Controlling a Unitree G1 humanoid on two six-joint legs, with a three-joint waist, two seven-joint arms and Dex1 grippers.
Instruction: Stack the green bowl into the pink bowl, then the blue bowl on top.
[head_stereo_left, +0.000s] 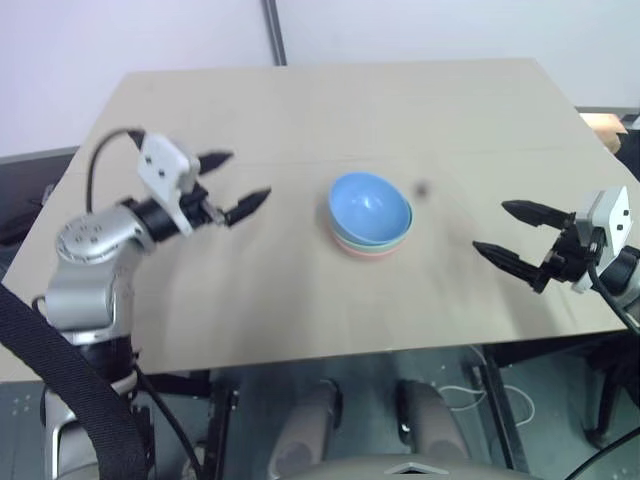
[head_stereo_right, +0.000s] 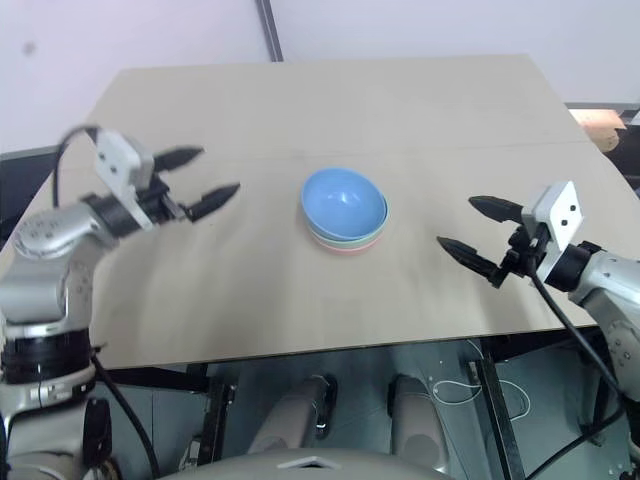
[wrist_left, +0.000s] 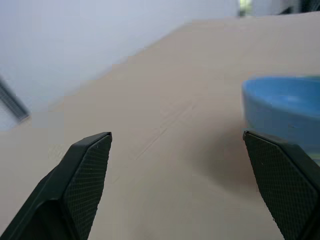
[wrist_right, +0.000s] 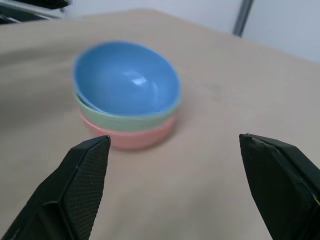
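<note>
Left pincer (head_stereo_left: 232, 178) wide open, empty, beside the stack. Right pincer (head_stereo_left: 508, 232) wide open, empty, on the opposite side. Mid beige wooden worktop (head_stereo_left: 300, 290): small round light-blue plastic bowl (head_stereo_left: 368, 207) tilted atop mint-green plastic bowl (wrist_right: 145, 119), nested in salmon-pink plastic bowl (wrist_right: 140, 137).

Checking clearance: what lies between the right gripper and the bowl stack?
Bare table, seen in the right eye view: nothing between the right gripper and the blue bowl.
</note>
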